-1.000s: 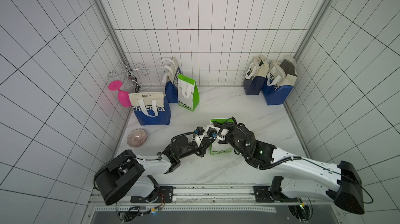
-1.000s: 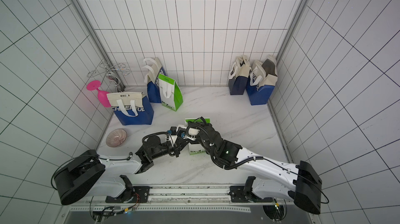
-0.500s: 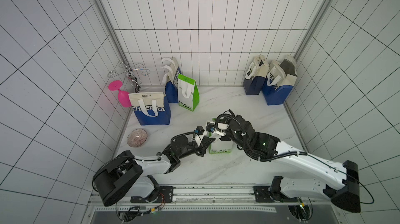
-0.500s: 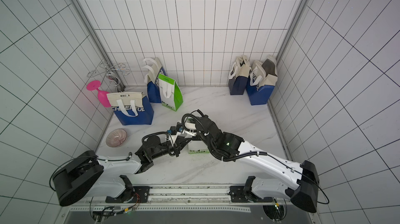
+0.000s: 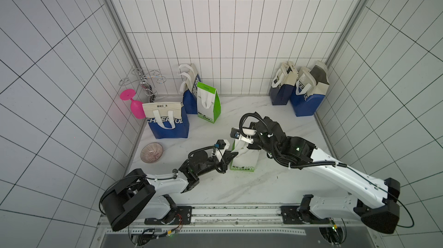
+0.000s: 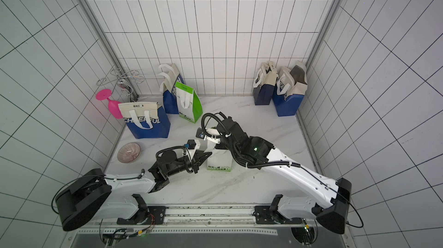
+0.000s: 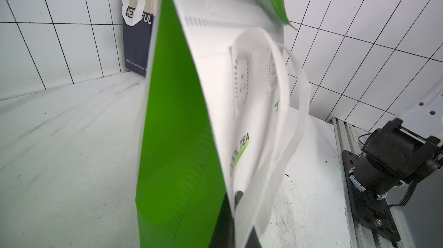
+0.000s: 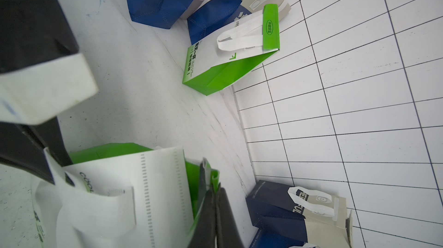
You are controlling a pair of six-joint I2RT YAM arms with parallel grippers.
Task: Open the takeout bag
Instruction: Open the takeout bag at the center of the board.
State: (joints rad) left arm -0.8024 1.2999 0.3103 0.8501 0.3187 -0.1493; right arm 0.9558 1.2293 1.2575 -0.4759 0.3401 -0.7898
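Observation:
The takeout bag [image 5: 245, 161] [image 6: 219, 163], white-fronted with green sides, stands at the middle of the marble table. My left gripper [image 5: 233, 155] [image 6: 207, 154] reaches in from the left. It is shut on the bag's white handle, low in the left wrist view [image 7: 233, 204]. My right gripper [image 5: 251, 145] [image 6: 219, 145] hangs over the bag's top, shut on the green flap [image 8: 214, 177]. Its fingers [image 8: 225, 213] press together in the right wrist view. The bag's white handle [image 7: 282, 139] is drawn out toward my left gripper. The bag's mouth is hidden under the right wrist.
A blue CHEERFUL bag [image 5: 166, 122], a second green-white bag [image 5: 207, 105] and another blue bag [image 5: 189, 91] stand at the back left. Two blue bags [image 5: 308, 93] lean in the back right corner. A pink glass [image 5: 134, 105], a wire rack [image 5: 143, 81] and a bowl [image 5: 151, 152] sit along the left wall.
My right wrist has risen and drawn toward the back wall, taking the bag's green flap with it. The left arm has hardly moved.

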